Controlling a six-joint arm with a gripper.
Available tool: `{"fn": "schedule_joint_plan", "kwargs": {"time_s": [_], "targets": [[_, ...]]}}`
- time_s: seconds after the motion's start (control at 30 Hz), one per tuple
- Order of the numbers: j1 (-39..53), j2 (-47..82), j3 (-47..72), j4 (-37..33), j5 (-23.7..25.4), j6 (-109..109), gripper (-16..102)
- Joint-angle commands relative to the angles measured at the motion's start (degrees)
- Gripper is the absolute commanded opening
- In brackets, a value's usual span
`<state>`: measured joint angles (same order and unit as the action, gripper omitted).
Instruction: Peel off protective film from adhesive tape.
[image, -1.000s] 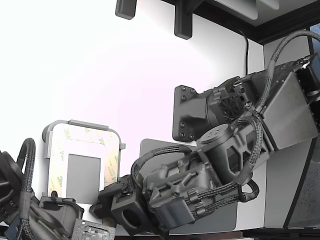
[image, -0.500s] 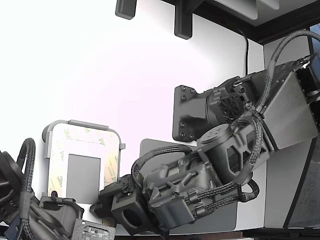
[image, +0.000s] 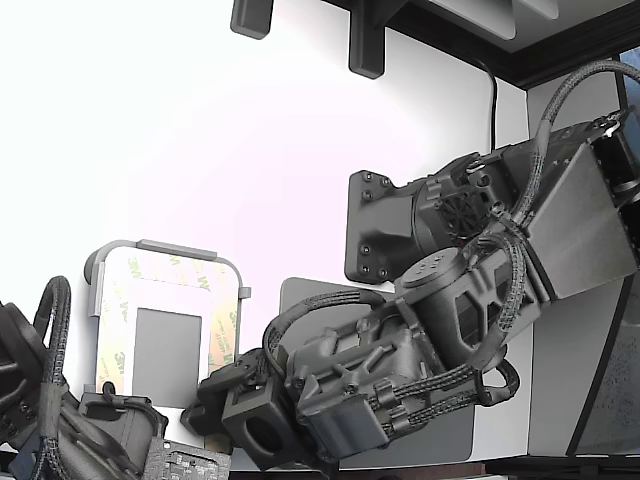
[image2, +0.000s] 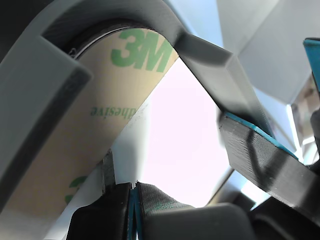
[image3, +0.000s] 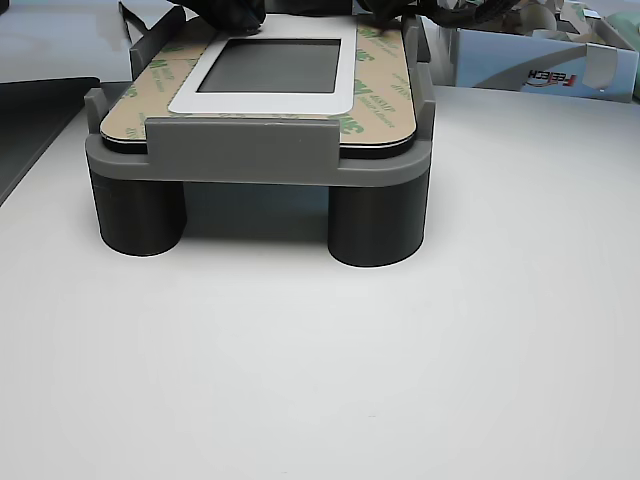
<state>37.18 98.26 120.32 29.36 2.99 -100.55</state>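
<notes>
The adhesive tape (image: 215, 330) frames a small grey rectangle (image: 166, 355) on a plate held in a grey fixture (image: 100, 270) at the exterior view's lower left. The cream protective film (image2: 95, 120) with green 3M print covers the tape. It also shows in the other view (image3: 378, 95), lying flat on the plate. My gripper (image: 212, 388) sits at the fixture's lower right corner in the exterior view. In the wrist view my gripper (image2: 180, 160) has its teal-edged fingers (image2: 260, 150) closed together, by the film's inner edge, with nothing seen between them.
A second arm (image: 60, 420) rests at the exterior view's lower left, by the fixture. A large dark grey mat (image: 310, 295) lies under my arm. A black bracket (image: 375, 225) stands right of centre. Boxes (image3: 540, 55) stand behind the fixture in the other view.
</notes>
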Motion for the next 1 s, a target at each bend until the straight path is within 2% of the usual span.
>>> {"fn": "schedule_joint_plan", "kwargs": {"time_s": [0.0,0.97], "targets": [[-0.4,1.3,-1.9,-0.4,-0.1,0.2,-11],[-0.4,0.3,-1.6,-1.8,-0.6,-0.6,-11]]}}
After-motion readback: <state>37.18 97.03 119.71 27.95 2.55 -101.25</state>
